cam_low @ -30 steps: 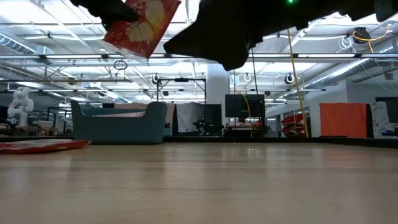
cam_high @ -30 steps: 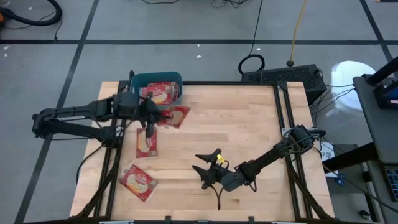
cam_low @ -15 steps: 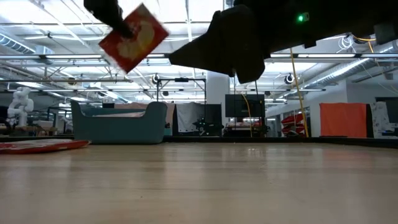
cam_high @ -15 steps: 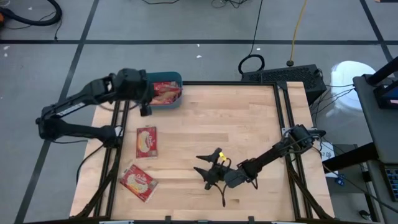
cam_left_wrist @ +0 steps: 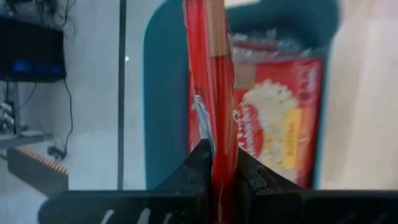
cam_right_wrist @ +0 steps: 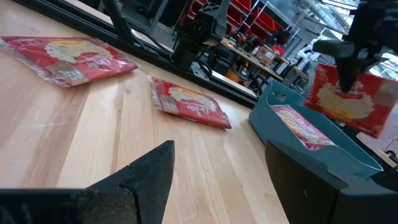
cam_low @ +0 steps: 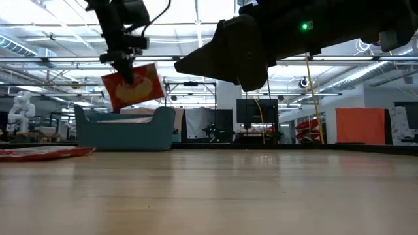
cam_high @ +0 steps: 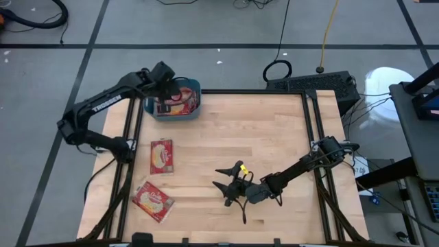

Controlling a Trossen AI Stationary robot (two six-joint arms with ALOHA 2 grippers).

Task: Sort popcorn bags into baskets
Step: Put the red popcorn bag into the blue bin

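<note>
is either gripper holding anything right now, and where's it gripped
The left gripper pinches a popcorn bag by its top edge, so it hangs over the teal basket. The right gripper is open and holds nothing.

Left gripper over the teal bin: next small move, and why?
Probably open the jaws. The left gripper holds a flat red popcorn packet hanging over the teal-blue plastic bin, above a packet already inside, so releasing should drop it in.

Wooden table (cam_high: 260, 144) — black keyboard (cam_high: 312, 84), yellow cable (cam_high: 328, 31)
</note>
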